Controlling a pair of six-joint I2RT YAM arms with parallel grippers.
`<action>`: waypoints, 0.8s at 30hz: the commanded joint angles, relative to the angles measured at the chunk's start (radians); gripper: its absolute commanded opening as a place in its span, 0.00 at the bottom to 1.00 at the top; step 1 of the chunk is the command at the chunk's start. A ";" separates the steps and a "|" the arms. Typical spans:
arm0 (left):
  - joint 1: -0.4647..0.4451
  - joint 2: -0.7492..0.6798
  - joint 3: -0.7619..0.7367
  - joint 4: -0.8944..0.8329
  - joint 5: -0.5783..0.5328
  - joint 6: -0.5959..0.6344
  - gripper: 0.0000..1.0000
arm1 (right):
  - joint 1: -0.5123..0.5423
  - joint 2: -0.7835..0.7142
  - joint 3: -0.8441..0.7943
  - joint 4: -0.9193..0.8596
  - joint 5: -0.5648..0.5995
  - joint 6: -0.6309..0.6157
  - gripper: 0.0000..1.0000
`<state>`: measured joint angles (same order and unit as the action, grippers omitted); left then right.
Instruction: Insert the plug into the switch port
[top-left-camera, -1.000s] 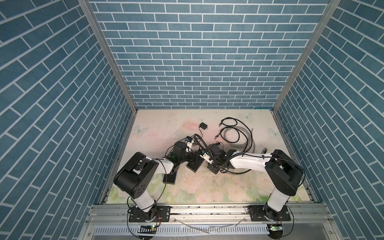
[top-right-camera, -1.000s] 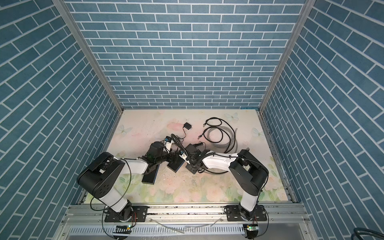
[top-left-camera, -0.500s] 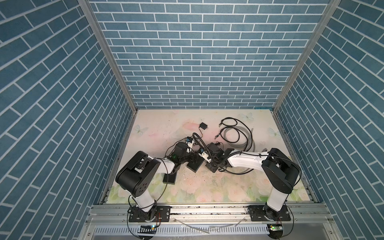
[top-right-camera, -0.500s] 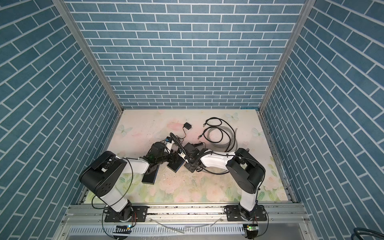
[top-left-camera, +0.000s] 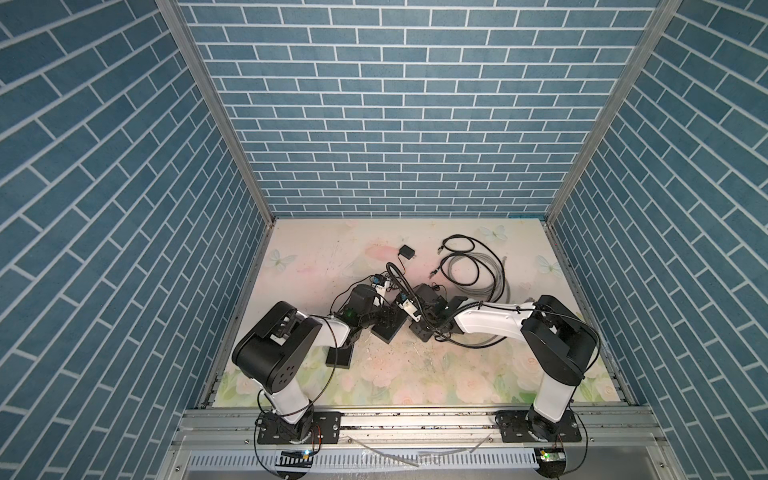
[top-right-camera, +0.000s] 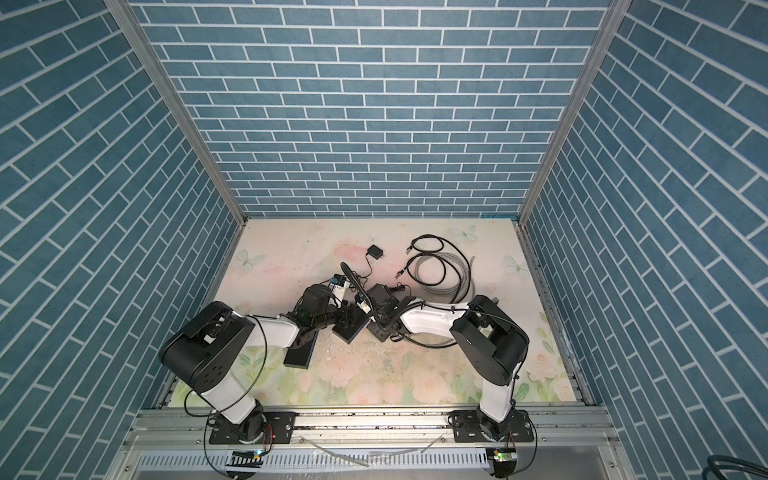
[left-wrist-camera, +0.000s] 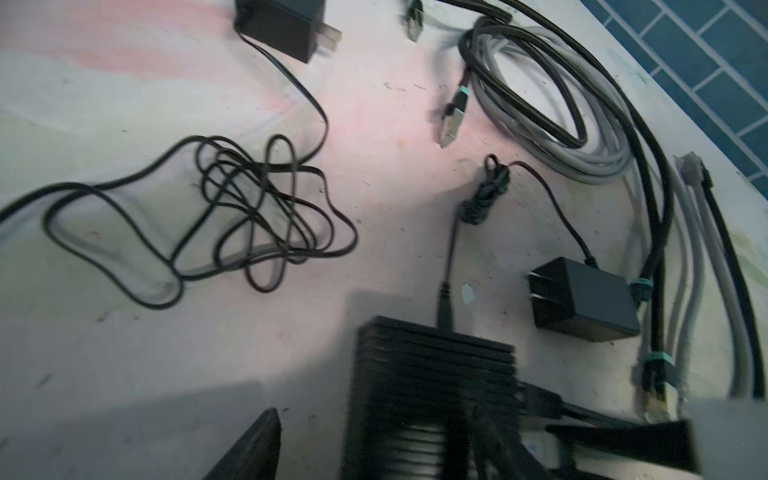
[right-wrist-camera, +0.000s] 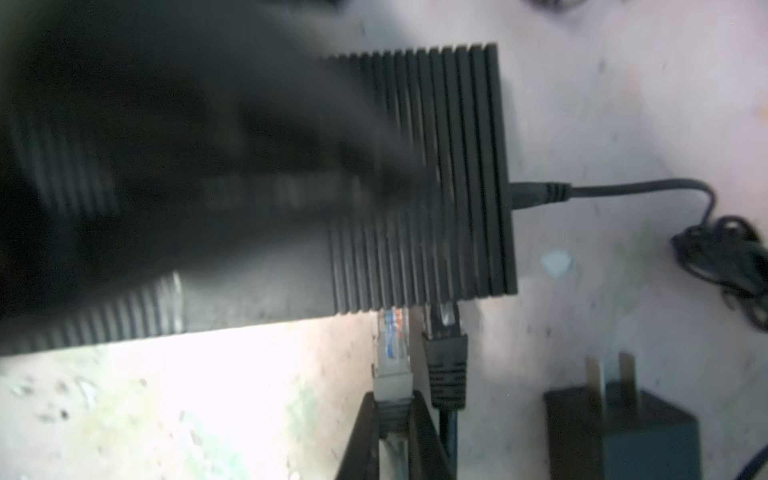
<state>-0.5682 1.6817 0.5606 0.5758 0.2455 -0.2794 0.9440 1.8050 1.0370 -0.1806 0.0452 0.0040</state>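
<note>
right claw (right-wrist-camera: 392, 405): pinching grey plug (right-wrist-camera: 390, 361) by its boot | plug: middle of desk (top-left-camera: 415, 374), clear tip at port mouth on right side of ribbed black switch (right-wrist-camera: 424, 166), just beside seated black plug (right-wrist-camera: 446, 365); depth unclear | left claw (top-left-camera: 385, 321): spread over switch, one finger (left-wrist-camera: 257, 444) clear of its side

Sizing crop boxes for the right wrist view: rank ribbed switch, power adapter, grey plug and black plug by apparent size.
1. ribbed switch, largest.
2. power adapter, partly cut off by the frame.
3. grey plug and black plug: alike, not ranked.
</note>
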 joint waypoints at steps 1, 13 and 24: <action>-0.021 0.018 -0.012 0.042 0.053 0.004 0.73 | 0.012 0.009 0.035 0.125 -0.030 0.019 0.00; -0.021 0.033 -0.018 0.060 0.048 -0.015 0.73 | 0.012 0.010 0.008 0.136 -0.016 0.017 0.00; -0.019 -0.051 -0.028 0.031 -0.008 0.013 0.76 | 0.011 -0.042 -0.012 0.007 0.007 0.057 0.00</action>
<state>-0.5751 1.6775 0.5423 0.6144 0.2344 -0.2798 0.9489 1.8065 1.0359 -0.1570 0.0528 0.0051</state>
